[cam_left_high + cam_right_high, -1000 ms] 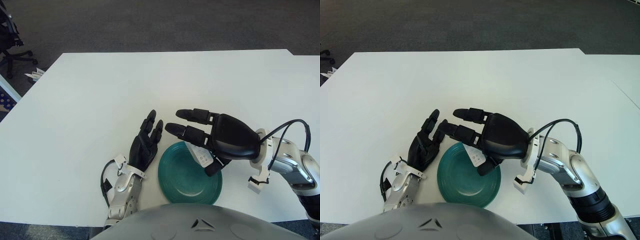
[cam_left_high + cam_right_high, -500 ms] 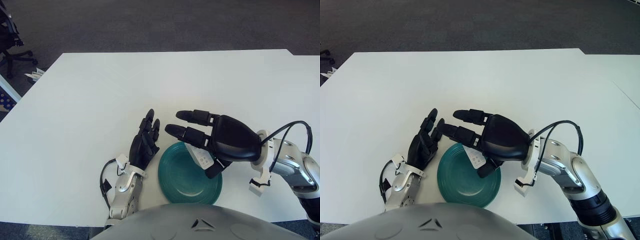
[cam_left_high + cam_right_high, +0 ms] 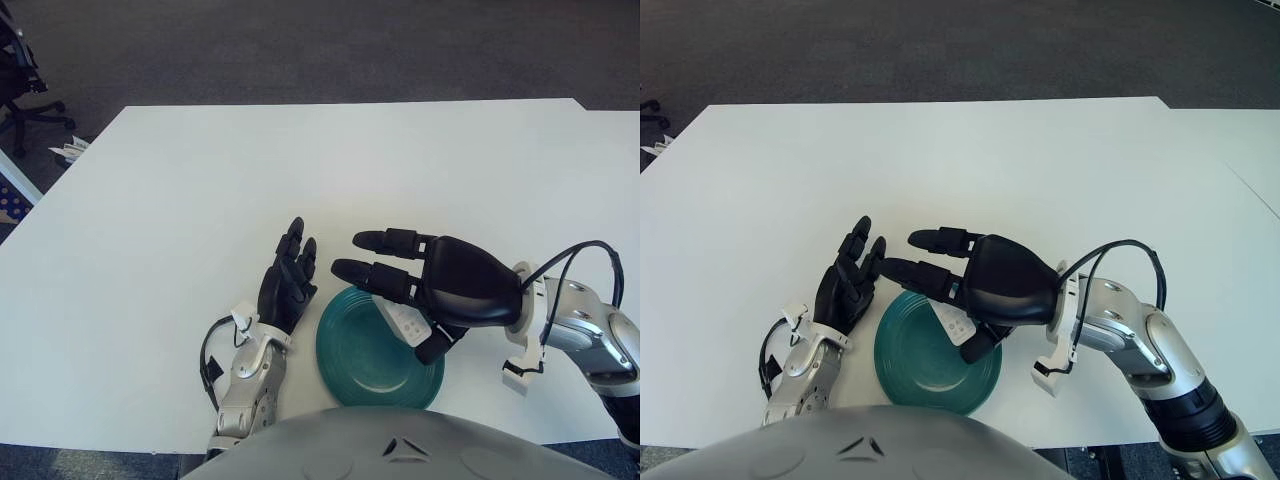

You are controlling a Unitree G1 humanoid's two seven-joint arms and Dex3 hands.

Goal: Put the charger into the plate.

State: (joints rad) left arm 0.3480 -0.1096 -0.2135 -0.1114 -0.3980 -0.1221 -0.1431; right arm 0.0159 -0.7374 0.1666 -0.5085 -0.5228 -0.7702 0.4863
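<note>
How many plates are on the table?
1. The green plate sits at the near table edge, between the left robot hand and the right robot hand, which holds the white charger over it.

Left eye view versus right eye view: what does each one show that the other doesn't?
The left eye view shows more of the office chair and clutter off the table's far left. Only the right eye view shows the right forearm down to the bottom edge. Both show the right hand over the green plate with the white charger under its palm, fingers extended, and the left hand beside the plate's left rim.
</note>
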